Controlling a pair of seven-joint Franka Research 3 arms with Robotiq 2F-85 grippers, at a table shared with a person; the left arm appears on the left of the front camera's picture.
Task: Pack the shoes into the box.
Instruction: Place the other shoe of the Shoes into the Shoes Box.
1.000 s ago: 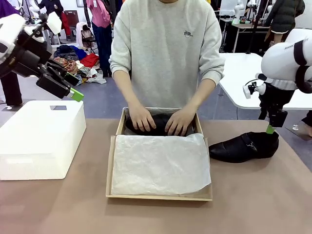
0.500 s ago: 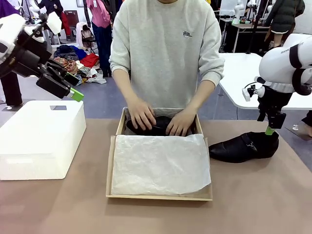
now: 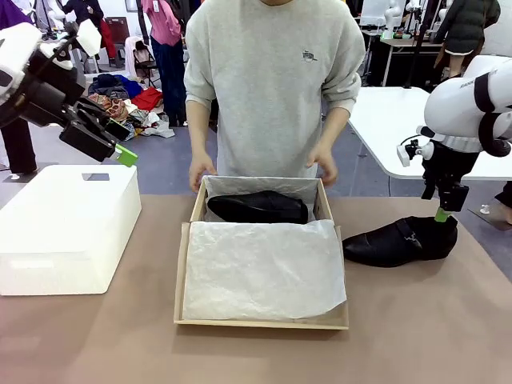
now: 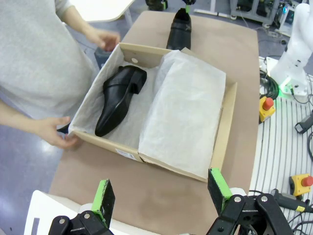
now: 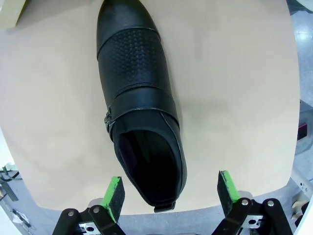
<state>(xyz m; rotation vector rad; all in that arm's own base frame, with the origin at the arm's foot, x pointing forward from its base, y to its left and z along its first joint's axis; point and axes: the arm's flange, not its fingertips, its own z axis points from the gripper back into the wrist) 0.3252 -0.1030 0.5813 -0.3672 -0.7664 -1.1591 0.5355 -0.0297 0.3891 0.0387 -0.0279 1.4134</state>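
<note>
In the front view the tissue paper (image 3: pixel 264 268) covers the near part of the box (image 3: pixel 182 272), so we cannot see what lies under it, and its far fold hides the lower edge of the shoe in the box (image 3: pixel 258 206). From the left wrist, the box's wall hides the toe of the shoe on the table (image 4: pixel 179 30), and we cannot read the small label (image 4: pixel 126 154) on the box. From the right wrist, that shoe's toe tip runs off the top edge.

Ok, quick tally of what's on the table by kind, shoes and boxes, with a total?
Black shoes: 2 (packed shoe, loose shoe)
Brown cardboard box: 1
White box: 1
Total: 4
</note>
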